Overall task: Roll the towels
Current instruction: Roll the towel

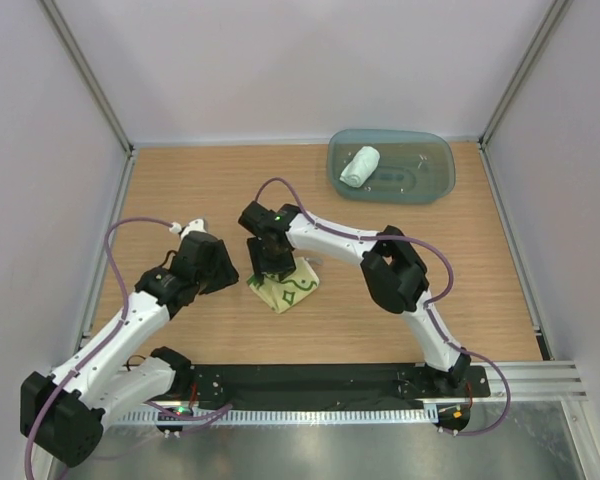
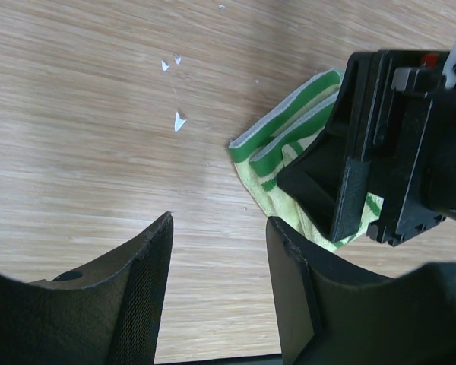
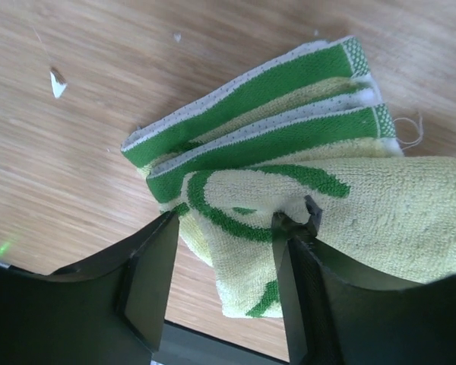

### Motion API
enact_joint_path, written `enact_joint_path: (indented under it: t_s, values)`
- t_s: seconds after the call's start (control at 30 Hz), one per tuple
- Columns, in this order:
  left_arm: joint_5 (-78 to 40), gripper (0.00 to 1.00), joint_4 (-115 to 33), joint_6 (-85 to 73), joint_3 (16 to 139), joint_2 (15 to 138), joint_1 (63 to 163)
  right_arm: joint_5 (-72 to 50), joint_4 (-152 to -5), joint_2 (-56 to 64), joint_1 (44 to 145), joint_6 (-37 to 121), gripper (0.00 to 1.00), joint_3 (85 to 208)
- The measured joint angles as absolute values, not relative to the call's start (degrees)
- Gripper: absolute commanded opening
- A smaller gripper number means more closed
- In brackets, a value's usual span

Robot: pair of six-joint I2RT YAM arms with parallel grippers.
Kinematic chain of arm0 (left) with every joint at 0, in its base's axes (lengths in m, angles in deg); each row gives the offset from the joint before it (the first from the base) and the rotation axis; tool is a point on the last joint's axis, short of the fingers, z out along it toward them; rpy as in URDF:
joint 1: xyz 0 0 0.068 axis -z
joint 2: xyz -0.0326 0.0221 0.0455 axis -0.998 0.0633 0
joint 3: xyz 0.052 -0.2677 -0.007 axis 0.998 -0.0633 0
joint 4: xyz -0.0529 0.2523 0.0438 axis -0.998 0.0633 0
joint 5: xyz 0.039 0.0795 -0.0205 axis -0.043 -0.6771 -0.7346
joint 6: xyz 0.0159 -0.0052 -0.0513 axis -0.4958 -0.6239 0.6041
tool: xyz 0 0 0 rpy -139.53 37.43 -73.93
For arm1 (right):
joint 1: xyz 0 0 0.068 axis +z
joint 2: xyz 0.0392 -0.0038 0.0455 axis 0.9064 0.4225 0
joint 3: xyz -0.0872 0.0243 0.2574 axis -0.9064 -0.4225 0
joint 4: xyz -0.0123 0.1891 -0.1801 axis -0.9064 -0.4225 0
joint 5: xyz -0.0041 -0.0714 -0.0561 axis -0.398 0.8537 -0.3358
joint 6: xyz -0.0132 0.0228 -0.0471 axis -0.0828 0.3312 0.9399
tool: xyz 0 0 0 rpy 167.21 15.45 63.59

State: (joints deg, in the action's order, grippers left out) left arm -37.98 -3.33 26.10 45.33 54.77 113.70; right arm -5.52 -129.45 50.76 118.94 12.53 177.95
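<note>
The pale yellow towel (image 1: 285, 289) with green drawings and edging lies folded in layers on the wooden table (image 1: 180, 190), left of centre. My right gripper (image 1: 272, 268) stands directly over it. In the right wrist view a fold of the yellow towel (image 3: 304, 152) bulges up between the open jaws of that gripper (image 3: 224, 220), and the right fingertip (image 3: 292, 228) presses into the cloth. My left gripper (image 2: 220, 220) is open over bare wood just left of the towel (image 2: 289, 144), holding nothing. The pale mint-white towel (image 1: 359, 165) lies rolled in the teal tray (image 1: 430, 185).
The translucent teal tray sits at the table's back right. A few small white scraps (image 2: 179, 120) lie on the wood near the yellow towel. The right arm's black wrist housing (image 2: 410, 137) crowds the space right of my left gripper. White walls enclose the table.
</note>
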Motion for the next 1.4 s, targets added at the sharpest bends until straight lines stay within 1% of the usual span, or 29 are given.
enact_joint_path:
  t_s: [0.03,0.07,0.13,0.17,0.23,0.3,0.33,0.4,0.5,0.6,0.7,0.8,1.0,1.03,1.07,1.17,1.23,1.27,1.3,1.4]
  values:
    - [-37.82,0.53,-3.31,26.10,45.29,54.80,113.70,-4.89,-129.87,51.09,118.94,12.57,0.55,178.76]
    - [-37.65,0.53,-3.31,26.10,45.24,54.80,113.68,-4.23,-130.18,51.44,118.94,12.66,0.48,179.52]
    - [-37.45,0.53,-3.31,26.07,45.24,54.80,113.68,-2.99,-130.46,51.90,118.94,12.90,0.39,180.14]
    - [-37.37,0.53,-3.31,26.07,45.24,54.80,113.68,-2.44,-130.66,52.09,118.96,12.99,0.28,180.18]
    - [-37.26,0.53,-3.31,26.05,45.22,54.80,113.68,-1.24,-131.20,52.51,118.96,13.14,0.24,180.16]
    - [-37.06,0.53,-3.33,26.03,45.22,54.80,113.68,-0.50,-131.57,52.79,118.96,13.18,0.16,180.14]
    - [-36.95,0.52,-3.33,26.03,45.22,54.82,113.68,-0.30,-131.60,52.81,118.98,13.16,0.10,180.03]
    - [-36.86,0.52,-3.35,26.03,45.22,54.88,113.68,0.18,-131.55,52.81,119.18,13.18,0.04,179.81]
    - [-36.82,0.52,-3.40,26.03,45.20,55.04,113.68,0.90,-130.57,52.55,119.46,13.21,0.01,178.85]
    - [-36.80,0.50,-3.53,26.10,45.20,55.06,113.68,1.51,-127.31,49.75,119.79,13.45,0.01,175.02]
    - [-36.62,0.50,-3.59,26.21,45.20,55.50,113.68,2.80,-121.65,42.24,120.16,13.53,0.01,165.14]
    - [-36.40,0.49,-3.72,26.45,45.24,56.74,113.68,4.62,-115.95,29.01,120.42,12.13,0.01,150.30]
    - [-35.49,0.47,-5.49,27.12,45.37,59.98,113.68,8.86,-108.27,2.11,120.69,5.69,0.02,125.38]
    - [-35.31,0.46,-5.98,27.19,45.42,60.65,113.68,9.65,-107.36,-0.93,120.69,4.42,0.06,122.32]
    - [-34.85,0.46,-6.57,27.32,45.42,61.48,113.66,10.39,-107.23,-3.93,120.69,3.00,0.07,119.35]
    - [-33.89,0.46,-8.29,27.34,45.46,63.95,113.68,11.68,-106.77,-11.10,120.73,-0.74,0.29,112.16]
    - [-33.32,0.46,-9.23,27.32,45.61,65.77,113.81,11.98,-106.96,-16.41,121.21,-3.36,0.39,108.16]
    - [-33.17,0.47,-9.54,27.32,45.79,66.56,114.05,12.27,-107.23,-18.64,121.71,-4.61,0.42,106.78]
    - [-33.02,0.49,-9.69,27.23,46.25,67.60,114.53,12.62,-107.82,-20.78,122.50,-5.94,0.47,105.69]
    - [-31.40,0.53,-10.96,26.77,47.73,70.27,116.87,14.69,-111.01,-25.08,126.02,-9.74,0.51,104.47]
